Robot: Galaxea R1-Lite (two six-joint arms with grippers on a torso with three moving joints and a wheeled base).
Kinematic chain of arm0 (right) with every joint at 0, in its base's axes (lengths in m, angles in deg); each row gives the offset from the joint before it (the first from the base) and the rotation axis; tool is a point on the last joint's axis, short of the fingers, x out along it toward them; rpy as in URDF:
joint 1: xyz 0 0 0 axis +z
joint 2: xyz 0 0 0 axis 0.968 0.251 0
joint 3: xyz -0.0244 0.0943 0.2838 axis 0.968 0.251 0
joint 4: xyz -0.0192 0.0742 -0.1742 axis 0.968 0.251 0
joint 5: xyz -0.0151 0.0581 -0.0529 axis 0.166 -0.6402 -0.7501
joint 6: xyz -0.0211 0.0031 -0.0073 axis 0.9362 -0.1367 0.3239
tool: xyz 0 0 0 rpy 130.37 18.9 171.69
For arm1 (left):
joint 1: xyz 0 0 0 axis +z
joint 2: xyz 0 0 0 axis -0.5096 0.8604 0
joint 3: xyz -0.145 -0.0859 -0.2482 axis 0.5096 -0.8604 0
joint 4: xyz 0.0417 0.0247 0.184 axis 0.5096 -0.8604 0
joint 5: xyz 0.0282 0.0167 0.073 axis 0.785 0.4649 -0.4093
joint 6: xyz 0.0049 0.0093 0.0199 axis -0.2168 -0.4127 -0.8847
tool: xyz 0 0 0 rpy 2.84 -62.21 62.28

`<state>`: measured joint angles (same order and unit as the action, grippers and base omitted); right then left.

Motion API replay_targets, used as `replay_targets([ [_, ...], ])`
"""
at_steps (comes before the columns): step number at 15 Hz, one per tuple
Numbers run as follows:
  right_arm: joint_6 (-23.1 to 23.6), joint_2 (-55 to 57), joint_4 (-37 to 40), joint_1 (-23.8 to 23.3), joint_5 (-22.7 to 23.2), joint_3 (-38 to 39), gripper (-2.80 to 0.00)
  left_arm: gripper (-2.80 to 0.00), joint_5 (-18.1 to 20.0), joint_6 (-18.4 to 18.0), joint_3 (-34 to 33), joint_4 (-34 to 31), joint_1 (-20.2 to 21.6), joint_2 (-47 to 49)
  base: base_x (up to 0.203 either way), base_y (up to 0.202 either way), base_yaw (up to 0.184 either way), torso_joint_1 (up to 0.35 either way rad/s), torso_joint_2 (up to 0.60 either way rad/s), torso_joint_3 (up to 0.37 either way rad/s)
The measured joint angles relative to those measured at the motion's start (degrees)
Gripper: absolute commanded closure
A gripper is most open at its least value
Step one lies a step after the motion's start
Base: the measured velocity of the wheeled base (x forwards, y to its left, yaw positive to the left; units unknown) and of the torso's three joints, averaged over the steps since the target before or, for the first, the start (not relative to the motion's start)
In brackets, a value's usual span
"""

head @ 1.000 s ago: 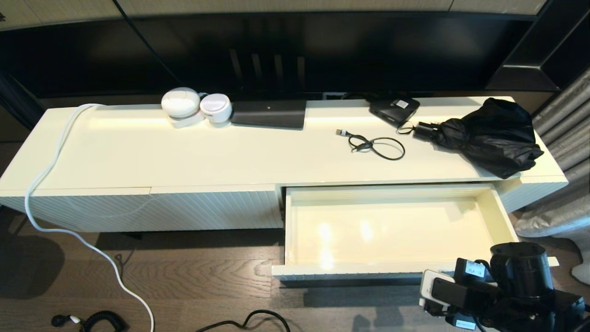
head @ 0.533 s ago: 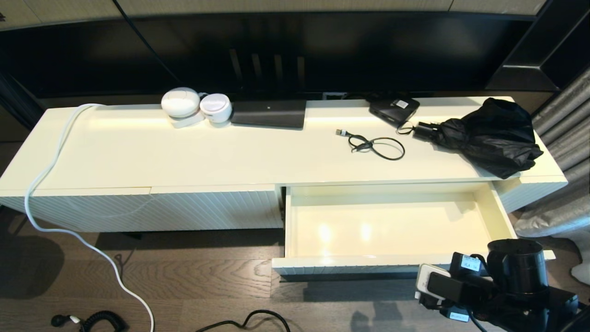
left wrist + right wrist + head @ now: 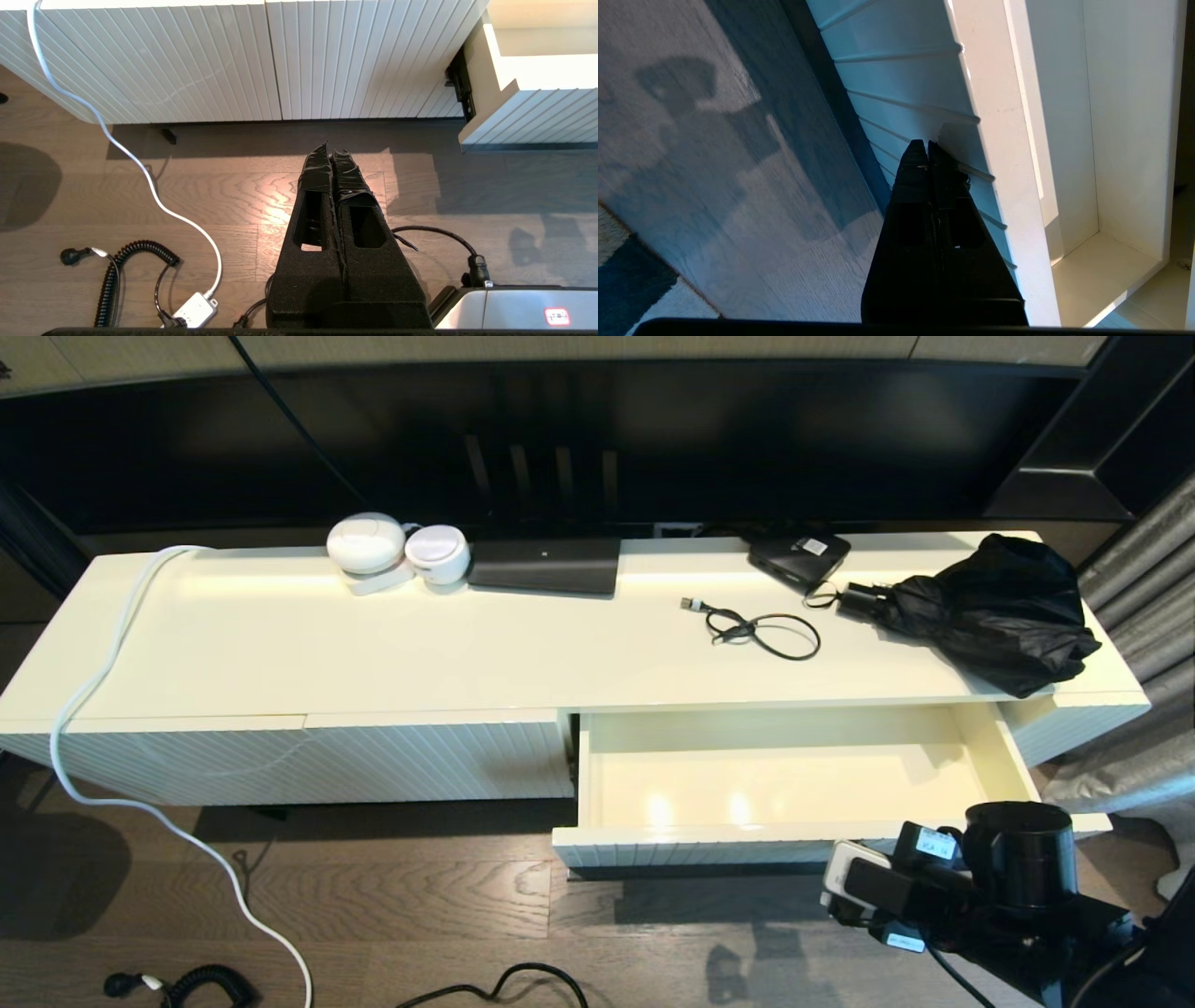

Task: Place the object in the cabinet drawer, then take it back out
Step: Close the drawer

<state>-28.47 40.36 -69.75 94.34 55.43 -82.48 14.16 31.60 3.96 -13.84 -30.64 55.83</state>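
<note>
Both fingers of right gripper (image 3: 927, 145) pressed together, empty, tips against ribbed front of cabinet drawer (image 3: 709, 847), which stood partly open. Left gripper (image 3: 332, 150) closed, parked above floor (image 3: 210, 186).

Cabinet drawer (image 3: 794, 784): white ribbed front, glossy cream inside, partly open, right half of low cabinet.

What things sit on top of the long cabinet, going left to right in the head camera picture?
White cord → white round gadgets → flat black box → looped black cable → small black box → folded black umbrella.
</note>
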Motion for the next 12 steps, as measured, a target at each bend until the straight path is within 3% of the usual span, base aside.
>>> replay_targets([
  [3, 0.49, 2.03, -3.52, 0.0, -0.02, -1.55, 0.0, 0.0, 0.01, 0.0, 0.0, 0.0, 0.0, 0.0, 0.0, 0.0, 0.0, 0.0, 0.0, 0.0],
  [12, 2.23, 5.74, -3.51, -1.03, 0.02, -7.59, 0.0, 0.0, 0.0, 0.0, 0.0, 0.02, 0.0, 0.0, 0.0, 0.0, 0.0, 0.0, 0.0, 0.0],
])
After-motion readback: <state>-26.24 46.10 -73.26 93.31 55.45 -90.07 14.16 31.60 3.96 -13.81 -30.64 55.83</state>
